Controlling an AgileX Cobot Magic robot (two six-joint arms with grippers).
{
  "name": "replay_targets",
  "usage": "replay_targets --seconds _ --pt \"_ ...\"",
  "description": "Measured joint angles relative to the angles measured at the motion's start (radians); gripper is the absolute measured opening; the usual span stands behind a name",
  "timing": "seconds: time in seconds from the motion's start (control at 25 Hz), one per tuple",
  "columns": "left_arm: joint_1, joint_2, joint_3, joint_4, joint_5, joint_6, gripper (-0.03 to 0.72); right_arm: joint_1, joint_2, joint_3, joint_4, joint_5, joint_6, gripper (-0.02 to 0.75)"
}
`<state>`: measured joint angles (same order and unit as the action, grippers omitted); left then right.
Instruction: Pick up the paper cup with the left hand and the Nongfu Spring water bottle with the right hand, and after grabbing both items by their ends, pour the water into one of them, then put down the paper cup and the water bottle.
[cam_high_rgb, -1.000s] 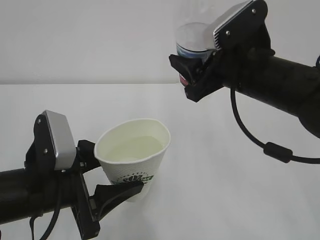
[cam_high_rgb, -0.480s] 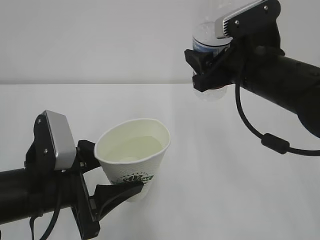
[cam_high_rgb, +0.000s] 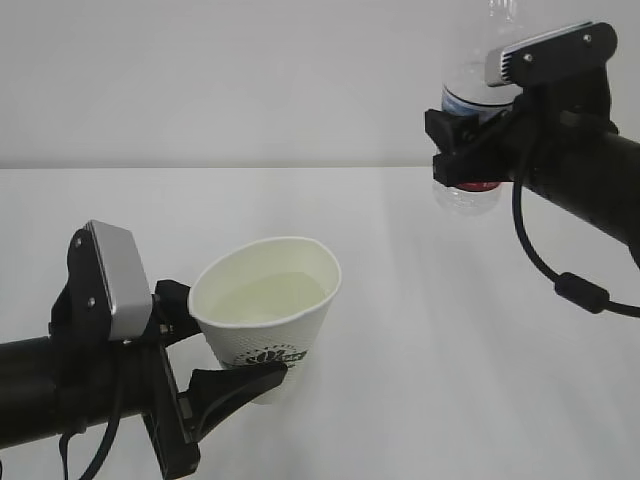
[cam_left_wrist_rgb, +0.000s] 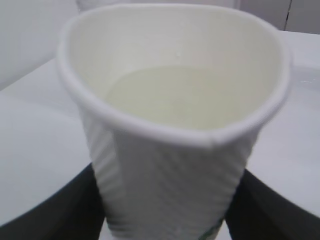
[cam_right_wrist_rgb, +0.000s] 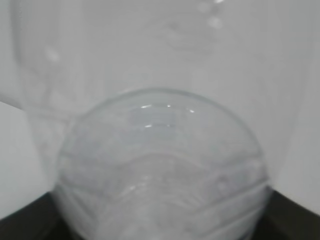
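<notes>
Left hand (cam_high_rgb: 235, 350) clamped on the lower part of the paper cup (cam_high_rgb: 268, 310), one finger each side, visible in the left wrist view as dark shapes flanking the cup wall (cam_left_wrist_rgb: 165, 185). Cup is held off the tabletop (cam_high_rgb: 400, 330), a little left of its middle, leaning slightly, mouth up. Rim squeezed a bit out of round. Water (cam_high_rgb: 268, 295) inside, roughly half full; surface reads pale and level in the wrist view (cam_left_wrist_rgb: 180, 95).

Right hand (cam_high_rgb: 470, 150) clamped across the Nongfu Spring water bottle (cam_high_rgb: 470, 195), up high over the back-right part of the tabletop, well apart from the cup. Bottle stands about upright in the grip: neck end up at the top frame edge, clear ribbed base showing below the fingers, a sliver of red label at the grip. Right wrist view shows only the clear bottle body (cam_right_wrist_rgb: 160, 165) close up, blurred. Black cable (cam_high_rgb: 560, 280) trails below the right arm.
</notes>
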<state>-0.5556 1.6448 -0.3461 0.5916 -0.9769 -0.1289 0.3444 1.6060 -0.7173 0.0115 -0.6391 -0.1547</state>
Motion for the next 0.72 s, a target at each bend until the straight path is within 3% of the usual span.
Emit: replay_targets --seconds 0.32,0.72 --pt "0.000 0.000 0.000 0.000 0.000 0.000 0.496 -0.076 0.000 0.076 0.085 -0.062 0.000 0.503" --pt "0.000 0.000 0.000 0.000 0.000 0.000 0.496 -0.079 0.002 0.077 0.241 -0.079 -0.036 0.503"
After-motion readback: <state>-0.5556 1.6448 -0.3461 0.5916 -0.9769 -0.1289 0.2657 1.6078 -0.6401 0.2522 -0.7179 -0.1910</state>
